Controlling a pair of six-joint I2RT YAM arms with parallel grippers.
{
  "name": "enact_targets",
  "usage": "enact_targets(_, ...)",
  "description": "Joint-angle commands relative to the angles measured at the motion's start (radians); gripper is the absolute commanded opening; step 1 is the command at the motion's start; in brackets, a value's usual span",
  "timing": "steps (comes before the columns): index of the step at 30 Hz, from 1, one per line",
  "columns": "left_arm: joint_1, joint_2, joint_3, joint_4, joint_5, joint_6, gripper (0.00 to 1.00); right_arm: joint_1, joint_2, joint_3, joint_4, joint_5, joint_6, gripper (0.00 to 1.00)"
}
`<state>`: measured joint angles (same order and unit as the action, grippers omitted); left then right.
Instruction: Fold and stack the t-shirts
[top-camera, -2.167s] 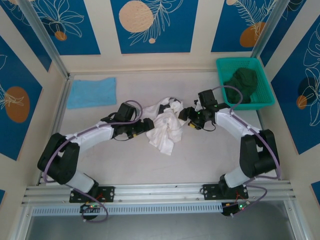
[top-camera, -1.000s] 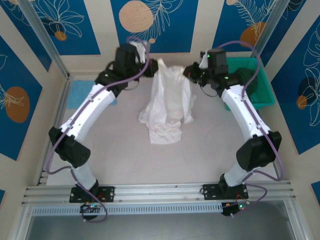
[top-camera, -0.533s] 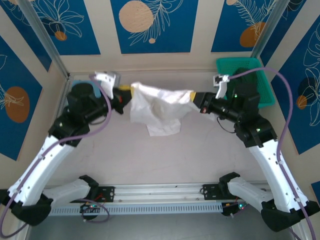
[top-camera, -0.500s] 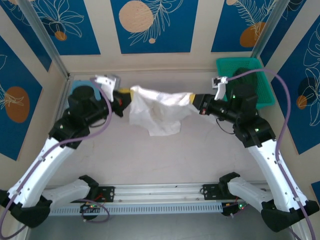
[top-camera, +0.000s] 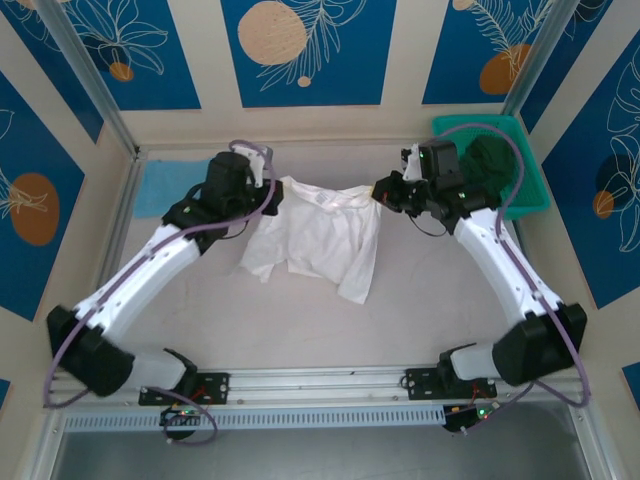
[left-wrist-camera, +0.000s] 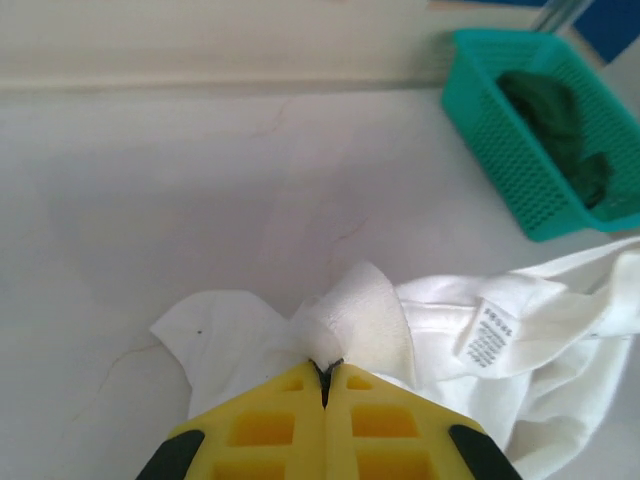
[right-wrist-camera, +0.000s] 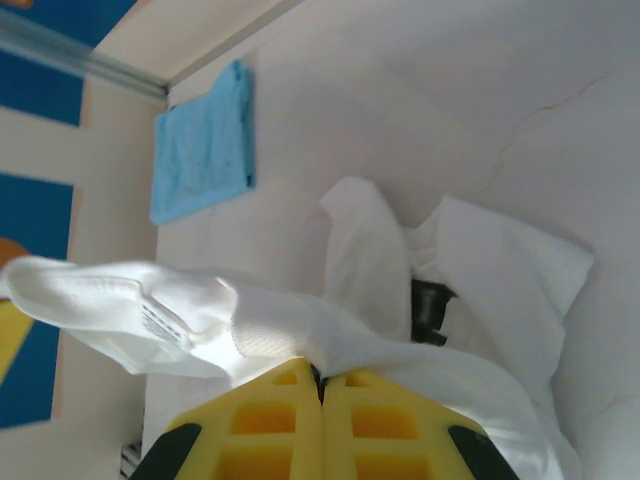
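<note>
The white t-shirt is stretched by its collar edge between both grippers, and its body hangs rumpled toward the near side. My left gripper is shut on the shirt's left shoulder; in the left wrist view its yellow fingers pinch a fold of white cloth beside the neck label. My right gripper is shut on the other shoulder. A black print shows on the shirt below. The light-blue t-shirt lies folded flat at the back left.
A teal basket holding a dark green cloth stands at the back right, close behind the right arm. Metal frame posts and walls close the table's back and sides. Bare tabletop lies in front of the shirt.
Both arms have come down and reached toward the back. The white shirt, half a second ago hanging taut in the air between them, now hangs lower.
</note>
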<state>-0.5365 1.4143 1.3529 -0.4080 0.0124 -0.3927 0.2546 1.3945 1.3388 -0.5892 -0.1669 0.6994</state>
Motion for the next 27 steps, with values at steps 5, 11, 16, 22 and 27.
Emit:
enact_targets(5, 0.077, 0.602, 1.062, -0.349, 0.183, 0.057, 0.00, -0.111, 0.278, 0.561, -0.086, -0.091, 0.067, 0.00)
enact_targets(11, 0.048, 0.485, 1.408, -0.277, 0.309, 0.196, 0.00, -0.034, 0.149, 0.919, -0.122, 0.006, -0.115, 0.00)
enact_targets(16, 0.010, -0.033, 0.588, 0.053, 0.355, 0.240, 0.00, 0.044, -0.175, 0.543, -0.010, 0.006, -0.186, 0.00)
enact_targets(22, 0.005, -0.432, -0.038, 0.128, 0.289, 0.174, 0.49, 0.079, -0.489, -0.030, 0.064, 0.001, -0.101, 0.00)
enact_targets(27, 0.008, -0.583, -0.258, 0.066, -0.251, 0.025, 1.00, 0.115, -0.482, -0.185, -0.106, 0.057, -0.054, 0.62)
